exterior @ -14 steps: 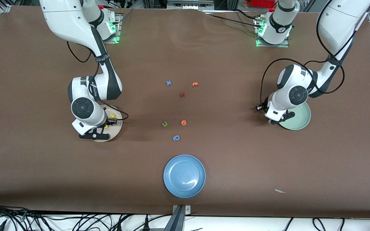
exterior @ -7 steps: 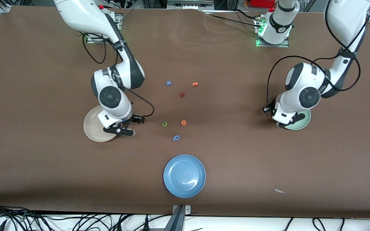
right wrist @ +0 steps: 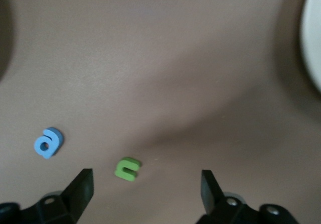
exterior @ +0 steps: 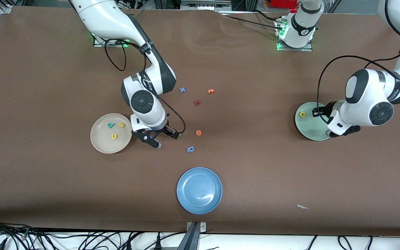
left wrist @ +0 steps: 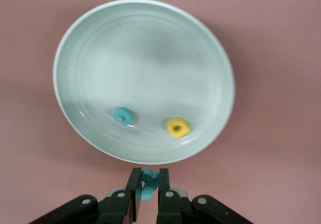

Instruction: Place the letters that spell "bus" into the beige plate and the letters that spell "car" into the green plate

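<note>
At mid-height of the frame, the left gripper (left wrist: 148,176) pinches the teal "r" (left wrist: 147,188) over the green plate (left wrist: 145,43); releasing there would drop it on the plate. The right gripper (right wrist: 145,184), spread over the green u-shaped letter (right wrist: 127,169), risks grabbing a decoy.

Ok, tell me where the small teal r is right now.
In the left wrist view, the teal r is pinched in the left claw, over the green plate; that plate holds the teal c and yellow a.
</note>
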### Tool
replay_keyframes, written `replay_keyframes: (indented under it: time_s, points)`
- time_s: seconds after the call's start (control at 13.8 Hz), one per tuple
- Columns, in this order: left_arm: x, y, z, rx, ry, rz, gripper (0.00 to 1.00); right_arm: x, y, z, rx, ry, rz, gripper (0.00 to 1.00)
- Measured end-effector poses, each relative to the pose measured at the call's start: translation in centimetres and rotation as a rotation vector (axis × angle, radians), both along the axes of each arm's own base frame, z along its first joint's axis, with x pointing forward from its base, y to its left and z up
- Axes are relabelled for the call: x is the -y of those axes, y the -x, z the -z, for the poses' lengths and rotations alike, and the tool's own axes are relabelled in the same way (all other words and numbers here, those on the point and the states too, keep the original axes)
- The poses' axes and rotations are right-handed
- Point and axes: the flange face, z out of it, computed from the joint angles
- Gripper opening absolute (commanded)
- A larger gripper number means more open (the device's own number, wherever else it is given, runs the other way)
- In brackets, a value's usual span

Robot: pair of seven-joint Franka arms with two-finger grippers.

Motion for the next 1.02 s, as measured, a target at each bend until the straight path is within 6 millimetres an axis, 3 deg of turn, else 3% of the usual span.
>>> replay_keyframes:
  time_s: [0.22, 0.44, 0.51, 0.58, 0.73, 0.8, 1.02]
  points:
    - [0.0, -0.1, 2.5, -0.006, 0.015, 0.006, 0.42, -1.4, 0.6, 1.3, 0.009, -0.003, 0.012, 0.92]
    - [-0.1, -0.2, 3.3, -0.002, 0.023, 0.000, 0.89, -1.3, 0.0, 0.4, 0.029, -0.006, 0.008, 0.97]
    - [-0.3, -0.4, 3.0, 0.004, 0.023, -0.002, 0.99, -1.1, -0.5, -0.2, 0.042, -0.008, -0.003, 0.98]
    - [-0.4, -0.8, 2.4, 0.018, 0.020, -0.005, 0.99, -0.6, -1.0, -0.9, 0.054, -0.007, -0.018, 0.98]
    - [-0.8, -2.2, -0.6, 0.050, 0.006, -0.009, 1.00, 1.2, -2.2, -2.7, 0.071, 0.010, -0.070, 0.98]
    - [-0.9, -2.9, -3.0, 0.046, -0.005, -0.008, 1.00, 2.4, -2.8, -3.9, 0.076, 0.024, -0.122, 0.99]
    - [-1.1, -5.2, -13.3, 0.041, -0.034, -0.010, 1.00, 7.0, -4.4, -8.3, 0.070, 0.069, -0.337, 1.00]
